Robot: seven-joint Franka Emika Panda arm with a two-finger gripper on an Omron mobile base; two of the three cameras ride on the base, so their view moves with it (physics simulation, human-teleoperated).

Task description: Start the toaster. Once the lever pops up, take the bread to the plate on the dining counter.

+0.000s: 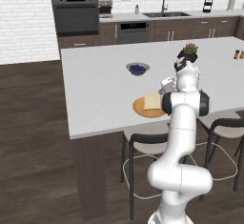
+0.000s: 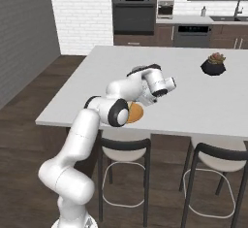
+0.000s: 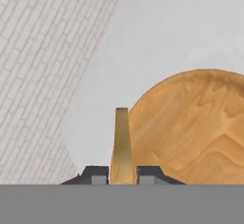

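My gripper (image 3: 122,175) is shut on the bread (image 3: 122,142), a pale beige slice seen edge-on between the two dark fingertips. In the hand view the slice hangs by the left rim of the round orange-tan plate (image 3: 200,132). From the left base view, the bread (image 1: 152,101) sits over the plate (image 1: 148,109) near the front edge of the white dining counter (image 1: 100,94), with the hand just to its right. The arm covers most of the plate (image 2: 137,113) in the right base view. The toaster and its lever are out of view.
A small pale grey-blue bowl (image 1: 137,68) stands behind the plate. A potted plant (image 1: 188,52) is at the counter's far right, with small shakers (image 1: 237,54) beyond it. Stools (image 1: 147,144) are tucked under the counter's near edge.
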